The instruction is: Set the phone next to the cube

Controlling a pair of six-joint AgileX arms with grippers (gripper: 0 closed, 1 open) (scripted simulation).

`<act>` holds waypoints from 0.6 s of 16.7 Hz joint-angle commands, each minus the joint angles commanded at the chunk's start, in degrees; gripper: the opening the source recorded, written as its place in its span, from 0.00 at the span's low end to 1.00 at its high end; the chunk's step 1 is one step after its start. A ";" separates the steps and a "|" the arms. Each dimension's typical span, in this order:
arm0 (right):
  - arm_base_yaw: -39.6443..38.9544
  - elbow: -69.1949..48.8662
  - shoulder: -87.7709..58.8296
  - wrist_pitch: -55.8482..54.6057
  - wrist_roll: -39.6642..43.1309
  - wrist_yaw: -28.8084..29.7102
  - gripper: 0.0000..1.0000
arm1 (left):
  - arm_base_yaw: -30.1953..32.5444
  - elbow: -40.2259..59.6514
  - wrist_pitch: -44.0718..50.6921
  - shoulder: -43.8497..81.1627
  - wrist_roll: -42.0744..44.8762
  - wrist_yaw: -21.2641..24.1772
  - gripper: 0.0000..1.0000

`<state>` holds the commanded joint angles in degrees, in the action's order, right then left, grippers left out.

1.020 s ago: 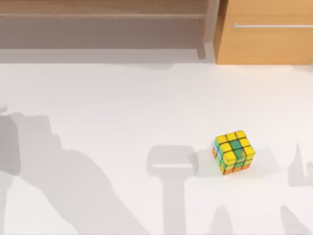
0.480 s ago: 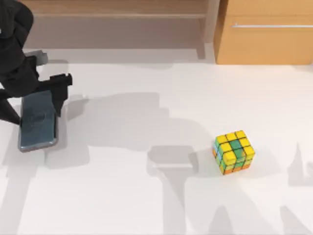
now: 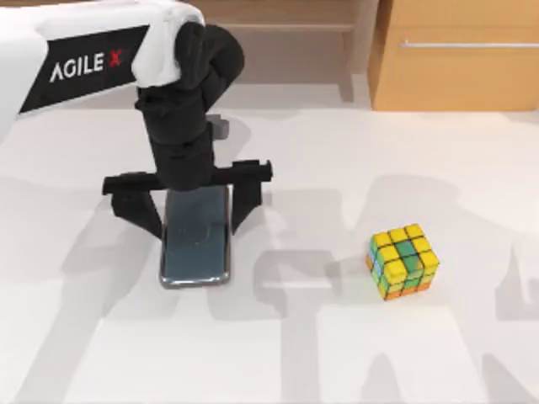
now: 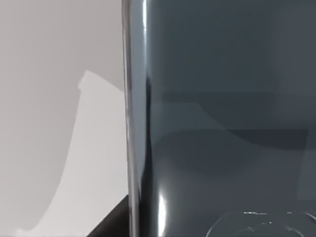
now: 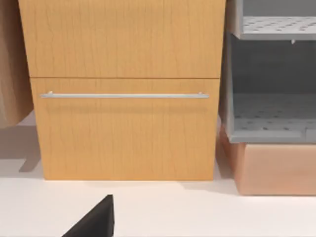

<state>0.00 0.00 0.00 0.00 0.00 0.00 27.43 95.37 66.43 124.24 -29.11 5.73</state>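
The L arm reaches in from the top-left of the counter [image 3: 354,160]. It is white with a black wrist, and it says AGILEX on the side. The L pincer [image 3: 195,229] points down over the phone [image 3: 195,259]. It is spread wide, w/ one black finger [image 3: 139,206] on each long side of the phone. The fingers touch the phone's edges, so the pincer is holding the phone across its short way.

The phone is left of the middle of the counter. Its long way runs from front to back, and its dark shiny face is up. I can't tell if it is on the counter or just above it. In the L wrist view the phone [image 4: 222,123] is v. close, w/ its thin silver rim next to the pale counter [image 4: 49,98].

The cube [image 3: 402,261] sits on the counter to the right of the phone. They are well apart, w/ bare counter between them. The cube is mostly yellow, w/ some green and orange.

A wood cabinet [image 3: 455,76] w/ a silver handle stands at the back right. The R wrist view faces this cabinet [image 5: 123,133], w/ a grey shelf [image 5: 271,108] beside it. A dark bit of the R pincer [image 5: 96,221] shows there. I can't tell if that pincer is wide or narrow.
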 joint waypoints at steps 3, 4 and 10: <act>0.00 0.00 0.00 0.00 0.00 0.00 1.00 | 6.70 2.19 0.27 0.46 -4.94 -1.93 0.00; 0.00 0.00 0.00 0.00 0.00 0.00 1.00 | 8.58 2.82 0.20 0.43 -6.37 -2.70 0.00; 0.00 0.00 0.00 0.00 0.00 0.00 1.00 | 14.80 5.07 -0.64 -0.25 -11.44 -6.14 0.00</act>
<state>0.00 0.00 0.00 0.00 0.00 0.00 42.23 100.44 65.79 124.00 -40.55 -0.41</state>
